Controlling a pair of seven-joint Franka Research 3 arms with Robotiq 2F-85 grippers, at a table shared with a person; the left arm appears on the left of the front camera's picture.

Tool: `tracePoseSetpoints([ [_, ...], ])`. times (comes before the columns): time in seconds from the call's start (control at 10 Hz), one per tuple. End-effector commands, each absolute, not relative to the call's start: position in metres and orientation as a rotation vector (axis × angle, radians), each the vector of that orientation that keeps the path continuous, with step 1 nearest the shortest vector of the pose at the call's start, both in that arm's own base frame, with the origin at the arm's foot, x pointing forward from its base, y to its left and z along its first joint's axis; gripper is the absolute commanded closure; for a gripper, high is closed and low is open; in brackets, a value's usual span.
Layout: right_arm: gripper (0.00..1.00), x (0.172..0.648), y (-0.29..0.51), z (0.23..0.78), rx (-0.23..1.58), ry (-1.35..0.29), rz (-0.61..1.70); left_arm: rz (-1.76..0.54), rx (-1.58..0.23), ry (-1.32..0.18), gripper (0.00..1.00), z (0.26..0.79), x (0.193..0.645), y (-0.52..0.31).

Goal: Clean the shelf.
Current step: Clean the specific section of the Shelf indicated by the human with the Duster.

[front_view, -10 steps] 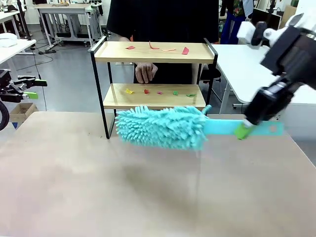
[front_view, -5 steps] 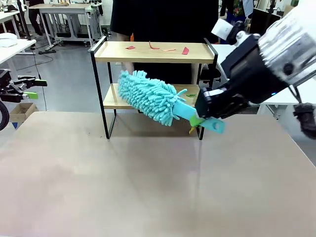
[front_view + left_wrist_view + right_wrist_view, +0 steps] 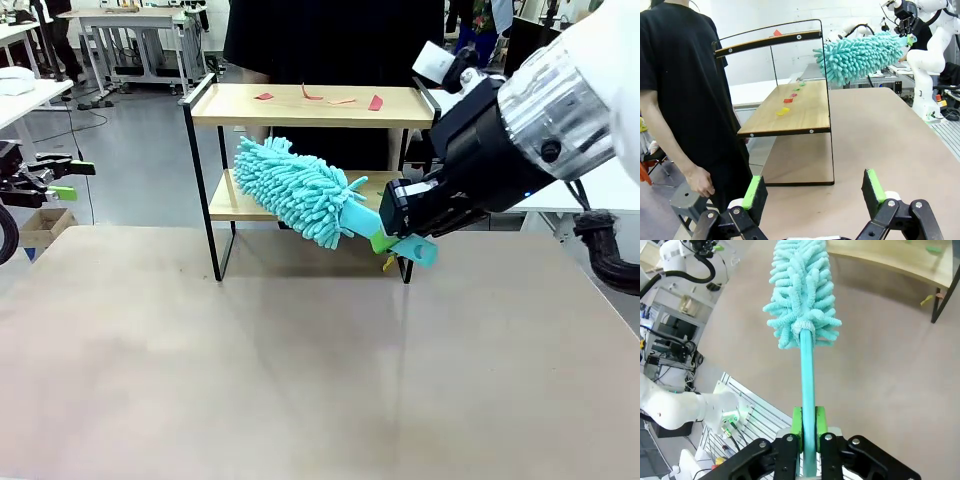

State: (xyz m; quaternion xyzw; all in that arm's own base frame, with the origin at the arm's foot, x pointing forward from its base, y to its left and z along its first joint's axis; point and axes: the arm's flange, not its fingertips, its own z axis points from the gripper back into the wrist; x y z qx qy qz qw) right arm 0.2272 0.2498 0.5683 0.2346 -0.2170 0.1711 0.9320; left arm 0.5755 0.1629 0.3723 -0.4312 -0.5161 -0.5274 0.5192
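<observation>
1. My right gripper [image 3: 808, 420] is pinching the handle of a fluffy teal microfibre duster [image 3: 802, 295]; its wrist cam shows this best.
2. My left gripper [image 3: 812, 192] is spread wide, holding nothing.
3. The black-framed two-tier wooden shelf [image 3: 310, 105] stands at the far edge of the tan table [image 3: 200, 380], long axis left-right. The duster angles up-left across its lower board.

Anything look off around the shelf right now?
Coloured scraps litter both boards of the shelf, red scraps on top. One yellow scrap lies off it, on the table beside a leg.
</observation>
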Motion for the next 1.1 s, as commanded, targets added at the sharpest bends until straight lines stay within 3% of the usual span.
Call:
tracePoseSetpoints([
  [0.0, 0.86, 0.229, 0.251, 0.566, 0.478, -0.441, 0.343, -1.282, -1.030, -1.235, 0.00, 0.375, 0.573, 0.163],
  [1.0, 0.86, 0.290, 0.366, 0.526, 0.540, -0.578, 0.132, -1.282, -1.030, -1.235, 0.00, 0.375, 0.573, 0.163],
])
